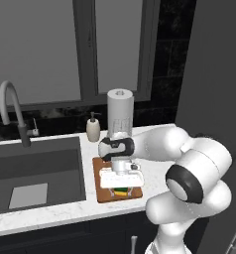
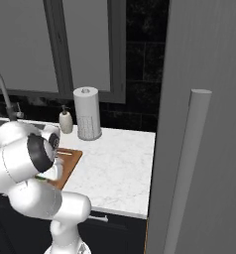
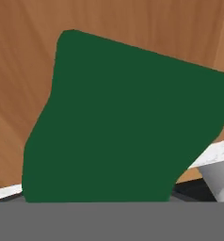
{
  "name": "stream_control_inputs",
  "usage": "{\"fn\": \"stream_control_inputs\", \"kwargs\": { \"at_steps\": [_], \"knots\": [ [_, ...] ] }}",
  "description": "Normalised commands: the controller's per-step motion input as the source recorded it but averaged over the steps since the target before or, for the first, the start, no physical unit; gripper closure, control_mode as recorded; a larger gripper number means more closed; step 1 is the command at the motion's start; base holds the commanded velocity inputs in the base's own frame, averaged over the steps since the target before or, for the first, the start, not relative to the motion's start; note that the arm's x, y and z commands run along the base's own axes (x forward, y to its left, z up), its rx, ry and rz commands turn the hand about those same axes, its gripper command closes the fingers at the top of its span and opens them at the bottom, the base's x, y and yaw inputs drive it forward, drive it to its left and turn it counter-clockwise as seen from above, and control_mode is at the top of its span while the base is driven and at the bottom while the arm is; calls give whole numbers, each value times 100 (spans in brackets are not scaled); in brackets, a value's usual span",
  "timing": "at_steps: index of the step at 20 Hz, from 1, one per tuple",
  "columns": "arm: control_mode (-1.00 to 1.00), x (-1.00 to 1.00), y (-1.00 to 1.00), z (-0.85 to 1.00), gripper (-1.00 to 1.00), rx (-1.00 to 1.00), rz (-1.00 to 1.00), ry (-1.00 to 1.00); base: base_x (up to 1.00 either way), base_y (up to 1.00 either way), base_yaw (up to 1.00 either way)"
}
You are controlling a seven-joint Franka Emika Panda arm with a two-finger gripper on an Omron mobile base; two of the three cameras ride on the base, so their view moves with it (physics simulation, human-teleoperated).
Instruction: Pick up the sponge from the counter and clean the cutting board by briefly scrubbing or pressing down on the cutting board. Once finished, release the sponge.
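Because the job is to scrub the board [image 1: 104,194] with the sponge [image 1: 121,191], I have the arm folded low over the counter [image 1: 55,213], with the hand pointing straight down at the brown wood. From the left base camera, the gripper [image 1: 121,187] sits over the near end of the board, and a sliver of green and yellow sponge peeks out beneath the white hand, right at the board's surface. I cannot say for sure whether it is pressed down or held just above. The hand camera shows the sponge's dark green top very close, nearly covering the frame, with wood grain all around it and a strip of white counter at the lower edge, so the sponge is over the board near its edge. The fingertips are hidden behind the sponge there, so I cannot tell whether the gripper is clamped on the sponge or has let go; I judge it likely grips it, given how close the green face sits to the lens. Behind the board stand a paper towel roll [image 1: 120,113] and a soap bottle [image 1: 93,127], well out of the way. The sink [image 1: 45,163] lies left of the board. From the right base camera, the arm's bulk hides most of the board [image 2: 70,161]; one far corner shows.
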Motion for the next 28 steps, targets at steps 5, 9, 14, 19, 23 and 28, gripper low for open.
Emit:
{"fn": "stream_control_inputs", "kwargs": {
  "at_steps": [5, 9, 14, 19, 23, 28],
  "knots": [
    [-100, 89, 27, -26, 100, -2, 0, 3, 0, 0, 0],
    [-100, 72, 11, -8, 100, -3, 0, -2, 0, 0, 0],
    [-100, 63, 0, -2, 100, -5, 0, -1, 0, 0, 0],
    [-100, 53, -9, 0, 100, -4, 0, 0, 0, 0, 0],
    [-100, 3, -43, -3, 100, -5, 0, 0, 0, 0, 0],
    [-100, -27, -70, -25, 100, -7, -4, -1, 0, 0, 0]
  ]
}}
